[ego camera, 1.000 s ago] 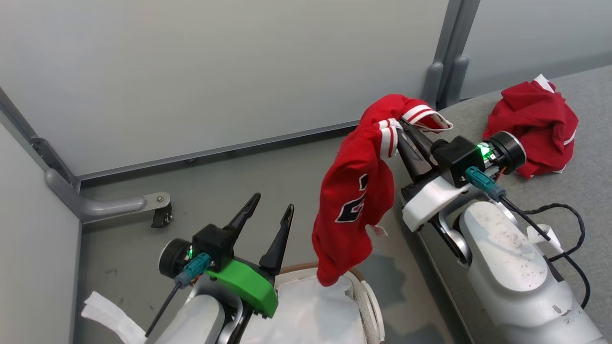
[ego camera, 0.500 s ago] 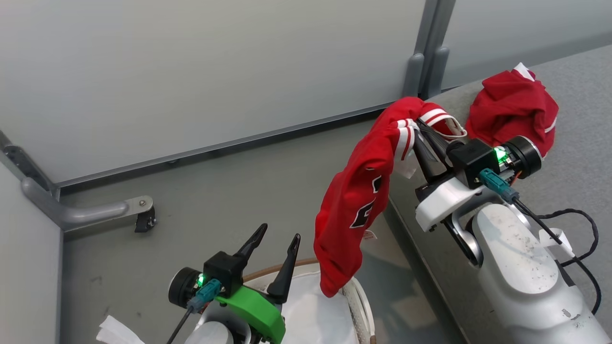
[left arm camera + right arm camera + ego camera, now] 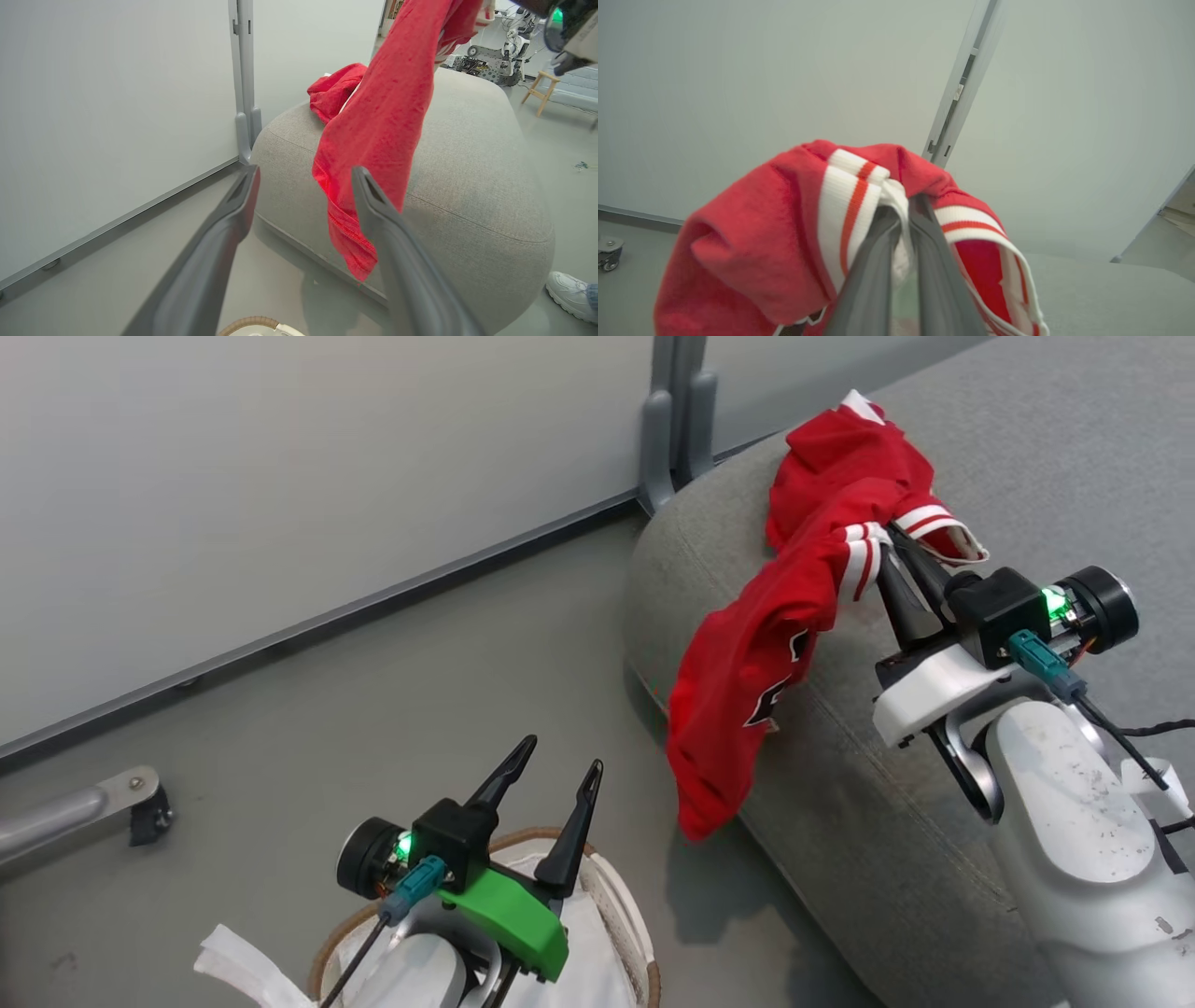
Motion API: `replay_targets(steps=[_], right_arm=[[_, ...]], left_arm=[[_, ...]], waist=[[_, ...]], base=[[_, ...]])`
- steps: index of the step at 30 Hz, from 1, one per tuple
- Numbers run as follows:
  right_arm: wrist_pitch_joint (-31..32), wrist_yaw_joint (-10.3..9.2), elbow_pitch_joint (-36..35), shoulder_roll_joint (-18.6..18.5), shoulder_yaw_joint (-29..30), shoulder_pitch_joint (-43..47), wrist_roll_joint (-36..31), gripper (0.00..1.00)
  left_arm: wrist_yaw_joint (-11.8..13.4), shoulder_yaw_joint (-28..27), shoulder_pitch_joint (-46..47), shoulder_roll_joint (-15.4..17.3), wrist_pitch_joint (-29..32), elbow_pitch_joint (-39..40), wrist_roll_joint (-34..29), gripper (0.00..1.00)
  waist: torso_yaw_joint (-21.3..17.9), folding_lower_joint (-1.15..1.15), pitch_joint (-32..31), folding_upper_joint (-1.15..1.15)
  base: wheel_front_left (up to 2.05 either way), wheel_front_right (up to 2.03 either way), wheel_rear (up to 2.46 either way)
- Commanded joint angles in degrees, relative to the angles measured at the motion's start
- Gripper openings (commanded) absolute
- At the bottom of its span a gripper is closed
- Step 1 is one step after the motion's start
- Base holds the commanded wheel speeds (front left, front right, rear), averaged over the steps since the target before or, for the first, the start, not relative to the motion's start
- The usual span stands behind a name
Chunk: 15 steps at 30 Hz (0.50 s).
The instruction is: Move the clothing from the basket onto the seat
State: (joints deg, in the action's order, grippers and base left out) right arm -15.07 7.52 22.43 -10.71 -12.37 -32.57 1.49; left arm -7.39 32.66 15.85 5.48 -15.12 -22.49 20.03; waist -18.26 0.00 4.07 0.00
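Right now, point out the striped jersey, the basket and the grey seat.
striped jersey [image 3: 719,747]: head view, on its lower red body, hanging down.
basket [image 3: 627,910]: head view, on its right-hand edge.
grey seat [image 3: 1027,448]: head view, on its bare top surface.

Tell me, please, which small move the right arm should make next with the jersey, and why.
Probably carry the right gripper a little further over the grey couch cushion before opening. It is shut on the striped trim of the jersey, whose lower part hangs past the cushion's edge; the other red garment already lies on top.
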Motion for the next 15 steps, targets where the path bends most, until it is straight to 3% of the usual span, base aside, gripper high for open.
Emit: replay_targets(steps=[1, 8, 15], right_arm=[[-0.16, -0.06, -0.47, -0.18, 0.66, -0.21, -0.05, 0.0], [-0.16, -0.06, -1.37, 0.44, 2.87, 0.66, -0.47, 0.0], [-0.16, -0.06, -1.85, 0.82, 4.15, -0.04, -0.81, 0.0]], left_arm=[[-0.17, 0.0, 1.09, 0.62, -0.04, 0.14, -0.55, 1.0], [-0.17, 1.27, 2.51, 1.51, -0.04, 0.53, -0.75, 1.0], [-0.18, 2.24, 4.03, 2.22, -0.04, 1.06, -0.94, 1.0]], waist=[[-5.37, 0.0, 3.7, 0.0], [-8.85, 0.0, 5.95, 0.0], [-9.04, 0.0, 8.31, 0.0]], base=[[0.0, 0.0, 0.0], [0.0, 0.0, 0.0], [0.0, 0.0, 0.0]])
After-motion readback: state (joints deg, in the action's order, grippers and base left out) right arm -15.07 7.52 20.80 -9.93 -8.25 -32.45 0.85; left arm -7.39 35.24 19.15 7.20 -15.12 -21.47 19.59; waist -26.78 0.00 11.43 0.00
